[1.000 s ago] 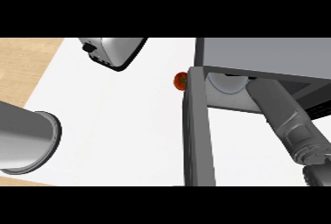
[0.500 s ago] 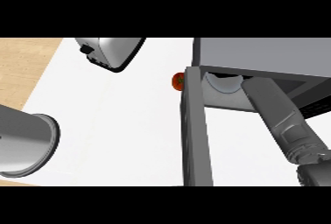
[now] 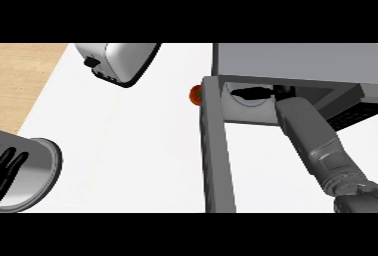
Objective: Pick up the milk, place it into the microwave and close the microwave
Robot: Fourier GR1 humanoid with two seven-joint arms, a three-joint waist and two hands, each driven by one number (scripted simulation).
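1 view to work from, the head view, looking steeply down on a smooth white counter (image 3: 133,150) with a strip of pale wood-grain floor (image 3: 29,75) at the upper left.

Top left, a rounded toaster (image 3: 118,62) — glossy white-and-silver shell, dark trim along its lower edge, a small black knob on its side. Just left of the microwave's door sits a small orange-red round object (image 3: 196,94), partly hidden behind the door's edge; what it is I cannot tell.

Upper right, the microwave (image 3: 295,60): a boxy grey body with a flat matte top. Its door (image 3: 218,150) stands open, seen edge-on as a long dark grey slab running down toward the lower edge. Inside the cavity, a pale round turntable plate (image 3: 244,102) shows.

The right forearm (image 3: 314,135) — grey, segmented, with a ribbed joint lower down — reaches up into the cavity. The right hand (image 3: 255,92) shows as a black shape over the plate, deep in shadow; whether its fingers are curled or straight I cannot tell. The milk cannot be made out anywhere — if it is in the cavity, the hand and shadow hide it.

Lower left, a wide grey object on the counter, smooth and metallic, with the left hand (image 3: 10,167) at the edge, black fingers straight and relaxed, holding nothing.
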